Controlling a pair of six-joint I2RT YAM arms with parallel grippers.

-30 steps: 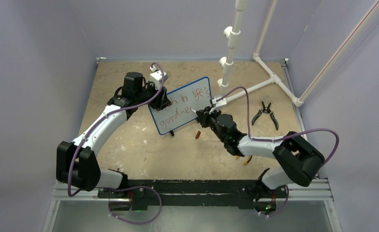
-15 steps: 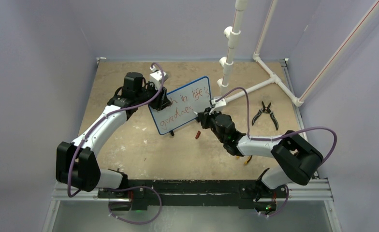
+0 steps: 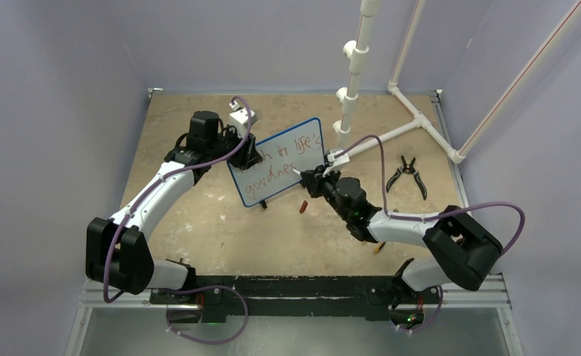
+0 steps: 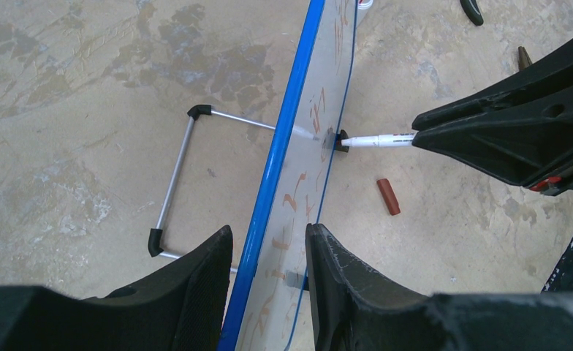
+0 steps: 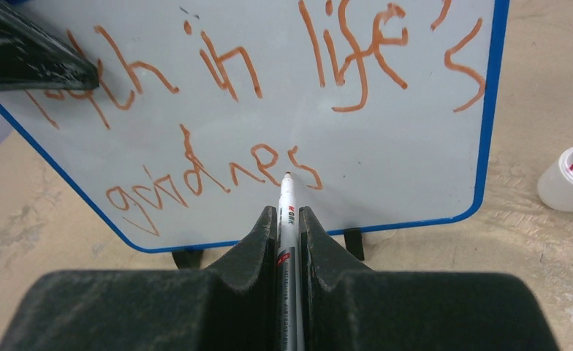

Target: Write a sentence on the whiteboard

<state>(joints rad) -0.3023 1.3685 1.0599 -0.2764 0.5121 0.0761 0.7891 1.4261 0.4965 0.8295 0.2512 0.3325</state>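
Observation:
The whiteboard (image 3: 280,159) stands tilted on black feet at mid-table, blue-rimmed. My left gripper (image 3: 252,152) grips its upper left edge, one finger on each side of the rim (image 4: 283,124). The sentence (image 5: 218,73) is in red marker: an upper line ending "in life's" and a lower line "goodnes". My right gripper (image 5: 289,212) is shut on a white marker (image 5: 286,201), whose tip touches the board at the last "s" of the lower line. From the left wrist, the marker (image 4: 378,138) meets the board face side-on.
A red marker cap (image 3: 302,206) lies on the table below the board. Black pliers (image 3: 406,174) lie at the right. A white pipe frame (image 3: 399,130) stands behind the right gripper. The board's wire stand (image 4: 177,183) rests behind it.
The marker tip has made small moves at the end of the lower line, and the right arm's elbow has drifted right. The left arm and the board have stayed still.

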